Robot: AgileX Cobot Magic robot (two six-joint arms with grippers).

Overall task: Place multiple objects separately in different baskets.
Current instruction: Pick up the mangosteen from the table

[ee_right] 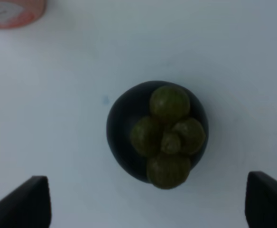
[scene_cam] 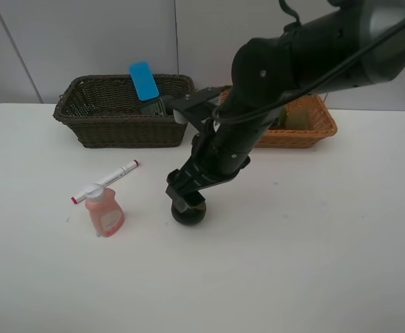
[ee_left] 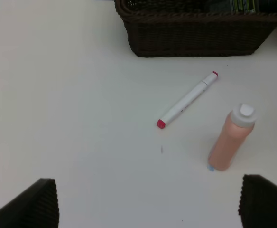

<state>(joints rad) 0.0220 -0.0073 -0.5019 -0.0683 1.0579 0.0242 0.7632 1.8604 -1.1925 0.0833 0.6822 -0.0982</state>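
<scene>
Two small items sat at lower left of the overhead frame, a white marker with red ends (scene_cam: pixel 105 182) lying near an upright pink plastic bottle (scene_cam: pixel 105 214), with the left gripper (ee_left: pixel 148 204), shown only by its wrist camera, spread wide and empty above them. Behind, at upper left, the deep dark brown wicker basket (scene_cam: pixel 123 128) held a blue flat block (scene_cam: pixel 144 80) leaning out of it. At centre the right gripper (scene_cam: pixel 185 198) hung spread wide just over the dark round mangosteen (scene_cam: pixel 191 216) on the white table (scene_cam: pixel 327 263), gripping nothing, and at upper right stood the shallow orange-tan wicker basket (scene_cam: pixel 306 132).
</scene>
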